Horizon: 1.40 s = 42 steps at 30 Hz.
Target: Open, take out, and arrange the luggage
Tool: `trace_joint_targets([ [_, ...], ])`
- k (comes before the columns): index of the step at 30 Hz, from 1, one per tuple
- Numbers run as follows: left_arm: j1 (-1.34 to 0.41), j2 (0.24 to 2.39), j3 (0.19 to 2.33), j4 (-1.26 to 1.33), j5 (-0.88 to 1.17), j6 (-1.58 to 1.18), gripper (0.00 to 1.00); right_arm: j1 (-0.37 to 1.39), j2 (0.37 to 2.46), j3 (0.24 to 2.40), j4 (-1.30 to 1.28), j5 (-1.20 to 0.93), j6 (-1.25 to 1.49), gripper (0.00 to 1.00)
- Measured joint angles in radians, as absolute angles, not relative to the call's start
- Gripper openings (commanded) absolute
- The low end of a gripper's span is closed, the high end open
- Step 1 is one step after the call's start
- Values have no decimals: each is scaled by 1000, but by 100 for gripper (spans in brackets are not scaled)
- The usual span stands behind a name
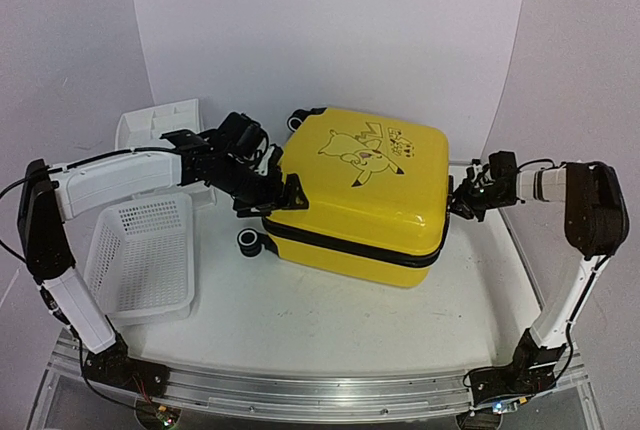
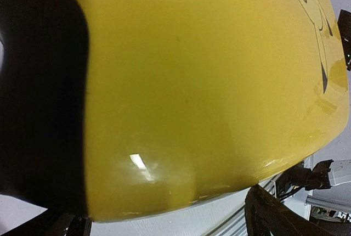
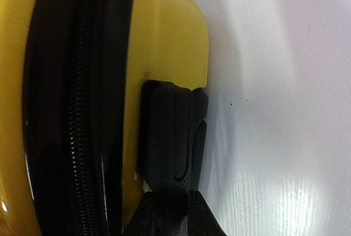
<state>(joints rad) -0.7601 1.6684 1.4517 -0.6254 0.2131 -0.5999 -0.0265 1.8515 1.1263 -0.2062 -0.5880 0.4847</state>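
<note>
Luggage (image 1: 355,190) is lying flat at the centre of the top view on the worktop (image 1: 330,320). The left fingers (image 1: 291,192) are standing apart against its left edge, and the right fingers (image 1: 462,200) are sitting at its right edge. In the left wrist view, its yellow shell is filling the frame. In the right wrist view, its zipper band (image 3: 82,110) is running down the left; the right fingers are nearly together.

The luggage (image 1: 360,205) has a glossy yellow hard shell; the basket (image 1: 140,250) is white plastic mesh.
</note>
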Motion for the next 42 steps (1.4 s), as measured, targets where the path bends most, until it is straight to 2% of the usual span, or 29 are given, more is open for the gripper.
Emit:
trace_joint_targets([
  [6,-763,1737,1531,-682,225,-552,94,7,1714,963,-162,-513,506,4],
  [10,-736,1808,1601,-724,224,-516,94,55,1612,859,-155,-463,551,6],
  [13,-685,1873,1670,-775,223,-481,94,138,1505,767,-162,-383,608,10],
  [17,-616,1973,1784,-821,203,-434,98,267,1369,687,-248,-321,674,27],
  [22,-579,2060,1917,-803,138,-371,99,321,1211,672,-472,-305,628,45],
  [26,-589,2038,1924,-796,110,-340,99,333,1128,677,-633,-314,540,64],
  [29,-598,1943,1828,-758,130,-339,99,332,1055,676,-676,-350,470,73],
  [34,-646,1686,1618,-705,201,-358,99,333,906,599,-500,-427,398,70],
  [37,-721,1577,1554,-659,236,-384,99,333,883,517,-333,-441,382,57],
  [42,-847,1502,1463,-565,267,-432,99,333,959,468,-112,-442,356,42],
])
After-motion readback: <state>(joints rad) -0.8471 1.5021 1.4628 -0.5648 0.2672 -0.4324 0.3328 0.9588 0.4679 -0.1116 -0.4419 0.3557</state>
